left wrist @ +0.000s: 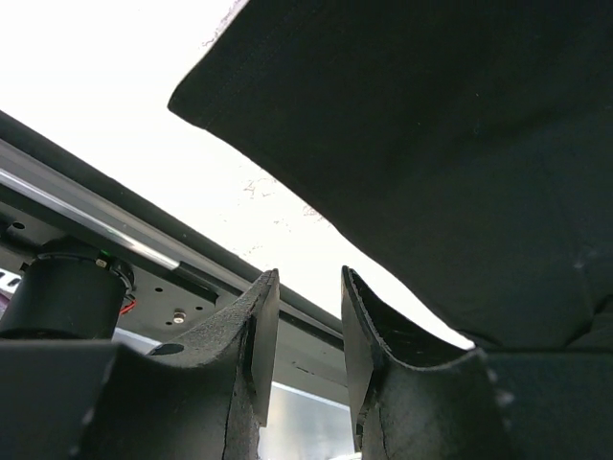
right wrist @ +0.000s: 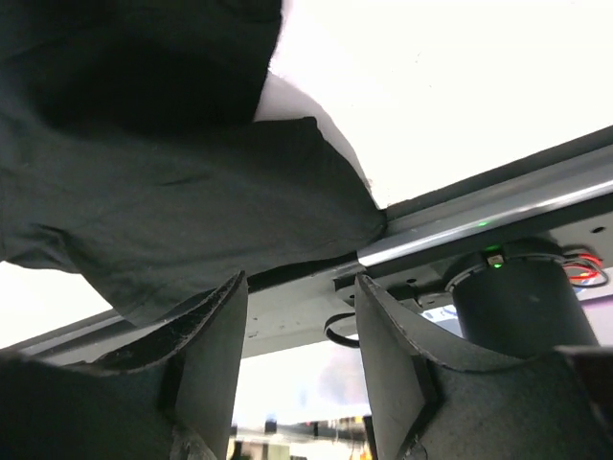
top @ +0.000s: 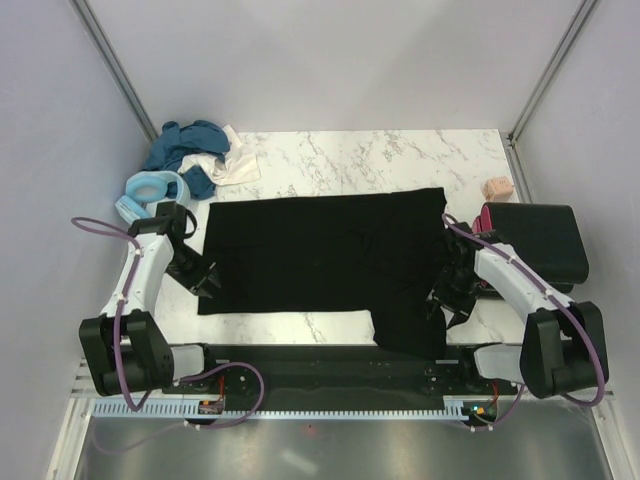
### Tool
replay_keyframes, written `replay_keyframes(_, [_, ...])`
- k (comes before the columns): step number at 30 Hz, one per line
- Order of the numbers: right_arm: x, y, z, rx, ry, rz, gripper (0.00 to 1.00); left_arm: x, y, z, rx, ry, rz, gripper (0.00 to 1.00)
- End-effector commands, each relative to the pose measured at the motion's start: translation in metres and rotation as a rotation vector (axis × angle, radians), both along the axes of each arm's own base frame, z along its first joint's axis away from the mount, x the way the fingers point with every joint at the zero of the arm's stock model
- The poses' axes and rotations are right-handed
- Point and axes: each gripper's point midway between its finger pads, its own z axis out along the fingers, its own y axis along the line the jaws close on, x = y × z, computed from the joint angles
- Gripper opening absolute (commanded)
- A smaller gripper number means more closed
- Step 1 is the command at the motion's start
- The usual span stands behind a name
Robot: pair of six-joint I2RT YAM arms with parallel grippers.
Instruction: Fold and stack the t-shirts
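A black t-shirt (top: 320, 250) lies spread flat across the marble table, with one part reaching to the near edge at the right (top: 410, 325). My left gripper (top: 205, 285) sits at the shirt's near left corner. It is open with nothing between its fingers (left wrist: 309, 287), and the black cloth (left wrist: 431, 144) lies just beyond them. My right gripper (top: 440, 305) is at the shirt's near right edge. It is open and empty (right wrist: 302, 287), and the black cloth (right wrist: 163, 192) lies beside its left finger.
A heap of t-shirts sits at the back left: teal (top: 185, 145), white (top: 235, 162) and light blue (top: 150, 188). A folded black stack (top: 535, 240) rests at the right edge. A small pinkish block (top: 497, 187) stands behind it. The metal rail (right wrist: 479, 225) runs along the near edge.
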Motion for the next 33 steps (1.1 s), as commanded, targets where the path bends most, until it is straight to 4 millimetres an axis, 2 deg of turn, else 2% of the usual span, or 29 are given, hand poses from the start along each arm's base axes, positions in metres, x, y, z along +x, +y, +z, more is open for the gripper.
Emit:
replay_keyframes(1, [0.0, 0.0, -0.01, 0.023, 0.028, -0.004, 0.55, 0.002, 0.002, 0.001, -0.007, 0.016, 0.053, 0.39])
replay_keyframes(4, [0.013, -0.006, -0.005, 0.0, -0.026, 0.059, 0.55, 0.008, 0.005, 0.006, 0.005, -0.004, 0.051, 0.39])
replay_keyframes(10, [0.005, 0.006, -0.007, 0.097, -0.01, 0.162, 0.52, 0.017, 0.005, 0.007, -0.002, -0.018, 0.022, 0.38])
replay_keyframes(14, [-0.003, 0.026, -0.001, 0.168, -0.041, 0.279, 0.53, 0.02, 0.005, 0.006, -0.005, -0.027, -0.007, 0.37])
replay_keyframes(18, [-0.009, 0.06, 0.01, 0.249, -0.105, 0.408, 0.54, 0.023, 0.007, 0.007, 0.0, -0.041, -0.055, 0.37])
replay_keyframes(24, [-0.021, 0.092, 0.007, 0.306, -0.121, 0.547, 0.54, 0.025, 0.007, 0.01, -0.001, -0.062, -0.1, 0.37])
replay_keyframes(28, [-0.014, 0.109, 0.013, 0.308, -0.176, 0.62, 0.54, 0.024, 0.005, 0.01, -0.014, -0.07, -0.116, 0.37])
replay_keyframes(33, [-0.011, 0.128, 0.005, 0.284, -0.174, 0.705, 0.57, 0.024, 0.004, 0.011, -0.016, -0.084, -0.132, 0.36])
